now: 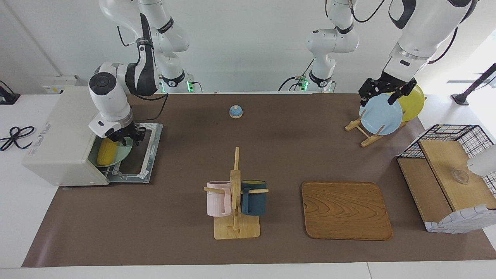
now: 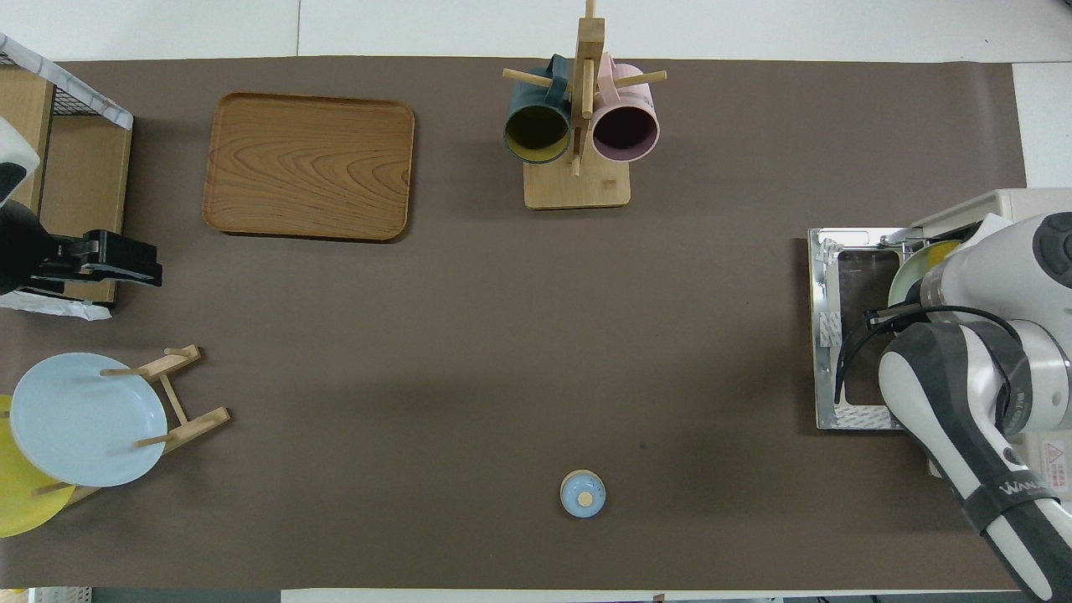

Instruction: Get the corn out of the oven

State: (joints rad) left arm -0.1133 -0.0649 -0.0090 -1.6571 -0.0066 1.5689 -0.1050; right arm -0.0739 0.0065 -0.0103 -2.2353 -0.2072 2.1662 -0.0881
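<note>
- Oven: off-white box at the right arm's end of the counter. Its door is already let down flat onto the counter, so the opening step looks done.
- Corn: yellow cob lying on a pale green plate on the rack, at the mouth of the oven. Not lifted; it rests where it lies, so the main step of the task is not yet done.
- Right hand: at the rim of the green plate, beside the corn, at the oven's mouth over the open door. Its fingers are parted and closing; whether they touch the cob, I cannot tell from where I stand. My reading is that the reach is made and the grasp not confirmed.
- Left hand: at the left arm's end of the counter, over the blue plate in the wooden plate rack. Fingers spread wide, holding nothing; this arm waits.
- In the overhead view the right arm covers most of the oven's mouth; only a sliver of plate and yellow shows.
- Left to do, by my judgement: close on the green plate's rim, draw the plate out past the door with the corn on it, and set it down on the counter.
- Possible landing spot: the wooden tray, bare, well apart from the oven. The task names no place, so this is only a guess.
</note>
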